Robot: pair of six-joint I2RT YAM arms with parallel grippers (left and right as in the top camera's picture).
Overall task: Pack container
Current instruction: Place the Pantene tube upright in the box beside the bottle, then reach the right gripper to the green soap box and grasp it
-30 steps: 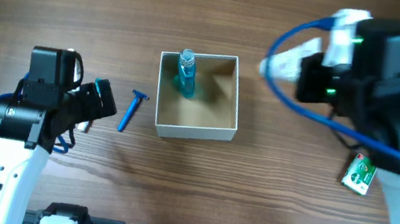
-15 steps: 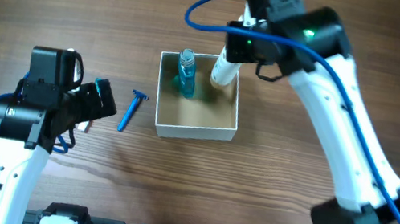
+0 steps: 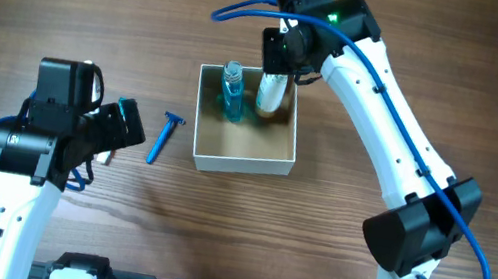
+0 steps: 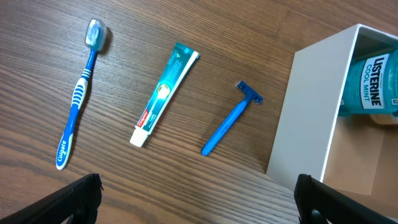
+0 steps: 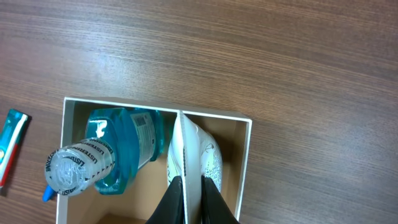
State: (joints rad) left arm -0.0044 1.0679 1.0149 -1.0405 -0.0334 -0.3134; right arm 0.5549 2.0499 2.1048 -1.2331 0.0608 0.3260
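Container sits near the middle of the wooden table, a square white-walled box with a tan floor, open on top. Seen from overhead, the right arm climbs from its base at the 5 o'clock edge to a dark elbow, then its long white link runs up toward 11 o'clock, ending with the wrist over the box's 12 o'clock wall. The right gripper points down at a slant, its jaws pinched narrow on the flat crimped end of a white tube, which stands nearly upright inside the box at its 1 o'clock corner. The right wrist view shows the dark fingertips closed on either face of that crimp. Just beside the tube, at its 9 o'clock, a blue mouthwash bottle stands in the box with its clear cap up; whether the two touch cannot be told. The left arm is folded at the table's 8 o'clock side, its forearm rising from the near edge and its wrist bent so that the left gripper points mostly down, spread wide and holding nothing, above the table. A blue razor lies between that gripper and the box's 9 o'clock wall, apart from both. The left wrist view shows a toothpaste tube and a blue toothbrush lying flat farther out on the wood.
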